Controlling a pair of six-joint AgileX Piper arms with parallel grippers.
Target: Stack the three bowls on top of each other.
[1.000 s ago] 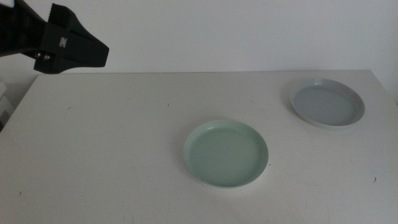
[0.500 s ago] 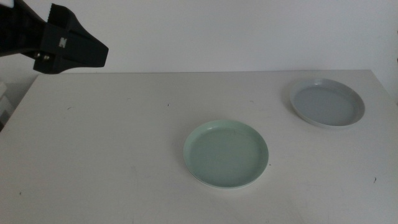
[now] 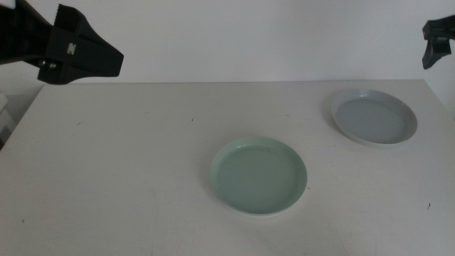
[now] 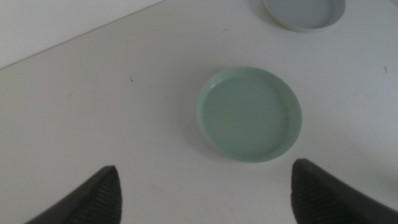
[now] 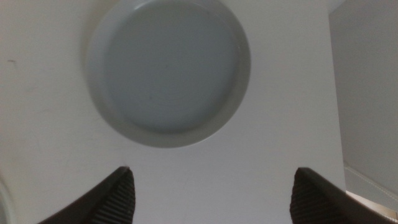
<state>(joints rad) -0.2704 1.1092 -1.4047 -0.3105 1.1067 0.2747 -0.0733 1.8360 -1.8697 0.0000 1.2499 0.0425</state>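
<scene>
Grey-blue bowl (image 3: 374, 117) sat alone near far right corner of desk (image 3: 128, 163); mint green bowl (image 3: 259, 176) sat mid-desk, well apart from it. Only 2 of the 3 bowls in view; a white one not seen anywhere. A thin pale rim showed under the green bowl's near edge, but cannot tell if that was another dish beneath.

Change vs 0.5 s ago: right claw (image 3: 435, 41) had come into the middle view at upper right edge; before that it was absent. Left claw (image 3: 84, 55) unchanged, high at upper left, well above desk. Bowls did not shift.

Right wrist view: right claw (image 5: 211, 193) hung over grey-blue bowl (image 5: 168, 70), jaws spread wide, nothing between them. Left wrist view: left claw (image 4: 205, 190) likewise wide open and empty, green bowl (image 4: 249, 114) ahead of it.

Judgement: right arm prob. starting approach to grey-blue bowl; stacking step not yet begun, no contact w/ any bowl.

Room: grey-blue bowl close to desk's right edge and fairly near the far edge, so little margin on that side; rim grip from the inner side looks safer. Wide bare desk between the 2 bowls and all over the left half; carry path toward green bowl unobstructed.
</scene>
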